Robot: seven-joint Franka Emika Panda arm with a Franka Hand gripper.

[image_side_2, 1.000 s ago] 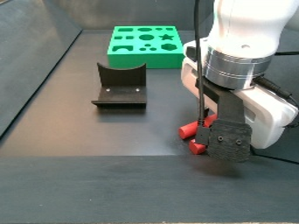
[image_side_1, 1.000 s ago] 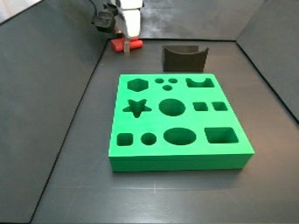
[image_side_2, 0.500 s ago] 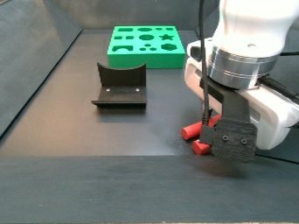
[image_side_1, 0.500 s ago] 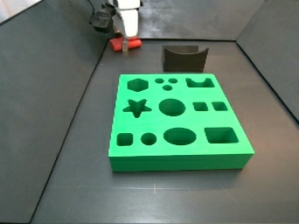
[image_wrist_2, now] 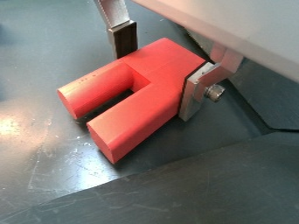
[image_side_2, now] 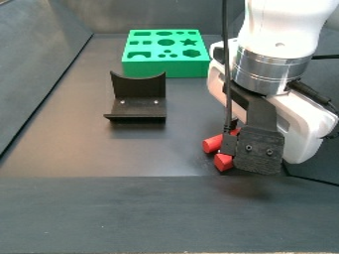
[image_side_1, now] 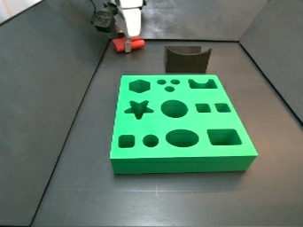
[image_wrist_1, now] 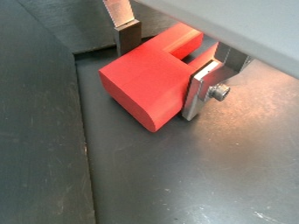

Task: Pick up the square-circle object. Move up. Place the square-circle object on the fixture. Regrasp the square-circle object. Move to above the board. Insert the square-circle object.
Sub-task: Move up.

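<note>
The red square-circle object (image_wrist_1: 140, 79) lies on the dark floor, also seen in a wrist view (image_wrist_2: 128, 96) and in both side views (image_side_1: 128, 43) (image_side_2: 212, 147). My gripper (image_wrist_1: 163, 72) is low over it, with its fingers on either side of the blocky part (image_wrist_2: 160, 74). One silver finger (image_wrist_1: 201, 87) touches the object's side. The other finger (image_wrist_1: 126, 35) touches it too, so the gripper is closed on it. The dark fixture (image_side_1: 186, 58) (image_side_2: 135, 96) stands apart from the gripper. The green board (image_side_1: 160, 97) (image_side_2: 166, 62) lies beyond the fixture.
Dark walls enclose the floor on the sides (image_side_1: 71, 80). The arm's large white body (image_side_2: 279, 60) rises above the object and hides part of it in a side view.
My gripper has shifted only very slightly over the red object. The object, the fixture and the board stay where they were.
</note>
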